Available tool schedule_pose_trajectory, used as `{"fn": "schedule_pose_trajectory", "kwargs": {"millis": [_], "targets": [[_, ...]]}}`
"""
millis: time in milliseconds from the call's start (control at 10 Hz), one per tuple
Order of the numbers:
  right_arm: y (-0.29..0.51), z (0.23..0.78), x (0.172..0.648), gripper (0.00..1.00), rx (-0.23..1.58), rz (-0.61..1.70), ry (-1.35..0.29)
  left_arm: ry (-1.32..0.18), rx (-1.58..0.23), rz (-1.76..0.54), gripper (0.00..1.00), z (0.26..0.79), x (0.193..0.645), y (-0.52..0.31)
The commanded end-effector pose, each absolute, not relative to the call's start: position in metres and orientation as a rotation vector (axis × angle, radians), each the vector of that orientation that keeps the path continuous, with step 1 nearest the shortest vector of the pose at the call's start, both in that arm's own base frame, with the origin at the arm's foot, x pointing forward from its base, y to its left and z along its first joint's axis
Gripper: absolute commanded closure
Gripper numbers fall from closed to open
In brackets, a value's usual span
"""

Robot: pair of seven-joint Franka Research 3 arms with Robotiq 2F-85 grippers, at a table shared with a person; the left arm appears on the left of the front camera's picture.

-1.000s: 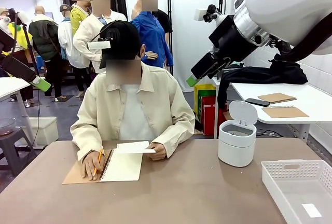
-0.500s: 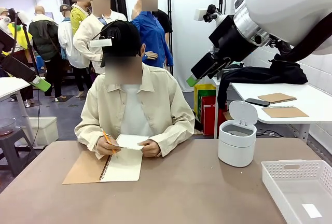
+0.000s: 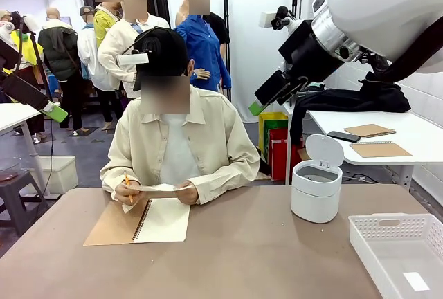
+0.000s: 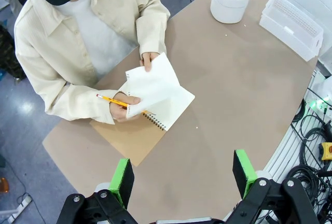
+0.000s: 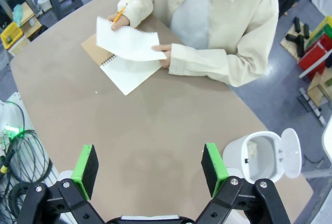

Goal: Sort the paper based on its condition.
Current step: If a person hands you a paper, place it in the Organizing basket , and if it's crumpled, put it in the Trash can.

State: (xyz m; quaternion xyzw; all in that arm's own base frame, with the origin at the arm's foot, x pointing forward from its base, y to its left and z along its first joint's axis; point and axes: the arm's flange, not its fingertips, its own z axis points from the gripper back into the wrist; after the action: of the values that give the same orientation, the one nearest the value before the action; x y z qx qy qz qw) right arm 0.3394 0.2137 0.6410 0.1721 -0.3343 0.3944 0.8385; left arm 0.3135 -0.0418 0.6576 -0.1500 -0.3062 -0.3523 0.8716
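Left wrist view: the left hand (image 4: 182, 168) gapes wide and empty at the bottom edge; in the right wrist view, the right hand (image 5: 149, 159) does likewise. Left of centre, a person (image 4: 78, 37) holds the paper (image 4: 155, 84) above a notebook (image 4: 174, 111) on the bench (image 4: 233, 79).

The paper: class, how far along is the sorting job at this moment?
Done: nothing clearly sorted yet. In hand: the person holds a sheet of paper above the open notebook. Left: the left gripper and right gripper, both open and empty, presumably must take it to the bin or tray.
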Motion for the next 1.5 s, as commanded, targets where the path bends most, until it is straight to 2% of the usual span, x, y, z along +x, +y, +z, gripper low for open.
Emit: {"fn": "schedule_pose_trajectory", "kwargs": {"millis": [0,1400], "targets": [[0.2139,0.6393,0.3389,0.00,0.362,0.831,-0.707,-0.646,-0.313,-0.734,0.00,0.6587,0.3127,-0.0413],[0.2139,0.6393,0.3389,0.00,0.362,0.831,-0.707,-0.646,-0.313,-0.734,0.00,0.6587,0.3127,-0.0413]]}}
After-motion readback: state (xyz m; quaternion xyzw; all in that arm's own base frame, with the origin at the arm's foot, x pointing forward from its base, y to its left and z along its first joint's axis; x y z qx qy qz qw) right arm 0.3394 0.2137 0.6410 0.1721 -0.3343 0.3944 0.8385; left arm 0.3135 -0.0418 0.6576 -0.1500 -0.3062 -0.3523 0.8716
